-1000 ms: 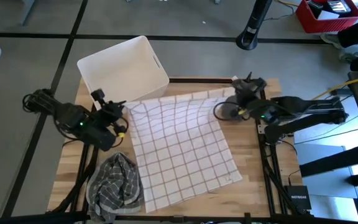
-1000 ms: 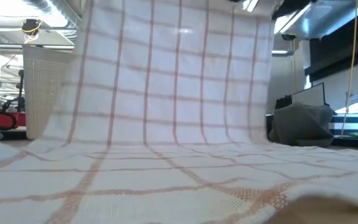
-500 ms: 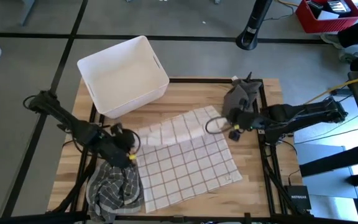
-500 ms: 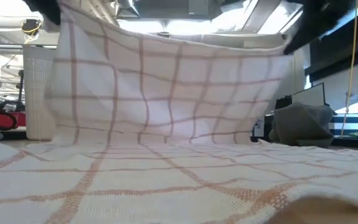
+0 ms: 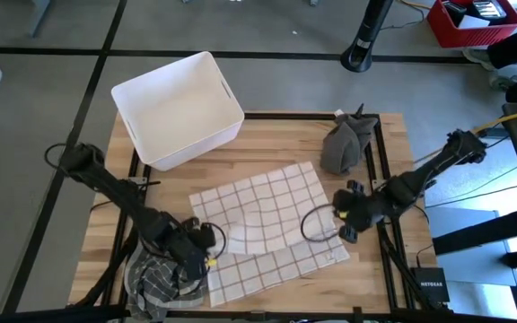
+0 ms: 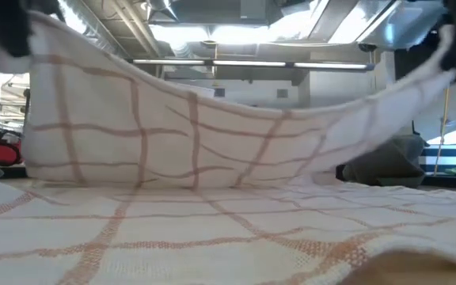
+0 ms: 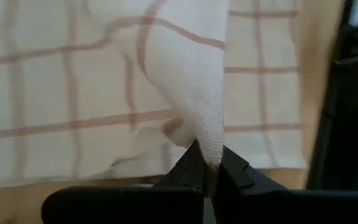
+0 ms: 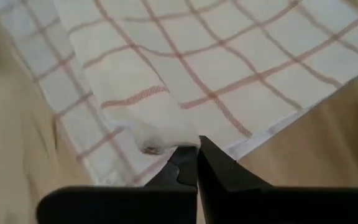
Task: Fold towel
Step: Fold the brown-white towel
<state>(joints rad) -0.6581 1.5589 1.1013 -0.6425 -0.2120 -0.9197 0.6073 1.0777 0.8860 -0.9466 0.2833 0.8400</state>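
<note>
Towel (image 5: 263,211) is draping soft and light, sagging between two pinched corners over its near half, mid-fold on the wooden table (image 5: 285,126). Left gripper (image 5: 206,254) is clamping one corner, right gripper (image 5: 341,222) is clamping the other. Limp cloth, likely to wrinkle; corners look the right hold. Beside it: dark checked cloth (image 5: 160,269). Farther: grey cloth (image 5: 344,144), white bin (image 5: 176,108). Beyond: grey floor, red crate (image 5: 469,18).
</note>
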